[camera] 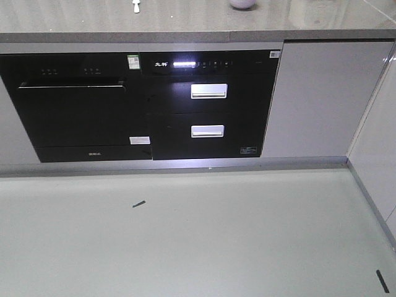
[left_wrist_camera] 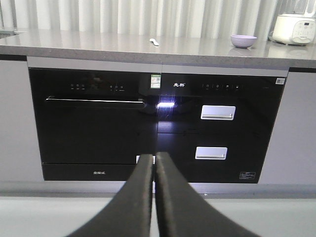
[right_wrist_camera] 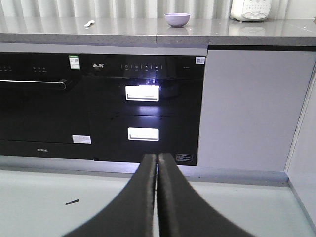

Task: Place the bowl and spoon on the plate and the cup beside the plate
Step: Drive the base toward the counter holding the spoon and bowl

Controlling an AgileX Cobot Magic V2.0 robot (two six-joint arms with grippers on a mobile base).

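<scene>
A lavender bowl point(left_wrist_camera: 243, 40) point(right_wrist_camera: 177, 19) point(camera: 242, 4) stands on the grey countertop point(left_wrist_camera: 98, 44), far ahead of both arms. A small pale spoon point(left_wrist_camera: 154, 42) point(right_wrist_camera: 89, 23) point(camera: 136, 6) lies on the same counter, well to the bowl's left. My left gripper point(left_wrist_camera: 154, 157) is shut with nothing in it, low in front of the black oven. My right gripper point(right_wrist_camera: 156, 157) is shut and empty too, low before the black drawers. The plate and the cup are out of view.
Under the counter sit a black oven point(left_wrist_camera: 94, 123) and a black drawer unit point(right_wrist_camera: 143, 106) with two silver handles; grey cabinet doors point(right_wrist_camera: 252, 108) stand to the right. A white appliance point(left_wrist_camera: 295, 28) sits on the counter's far right. Pale floor point(camera: 185, 235) carries two dark scraps.
</scene>
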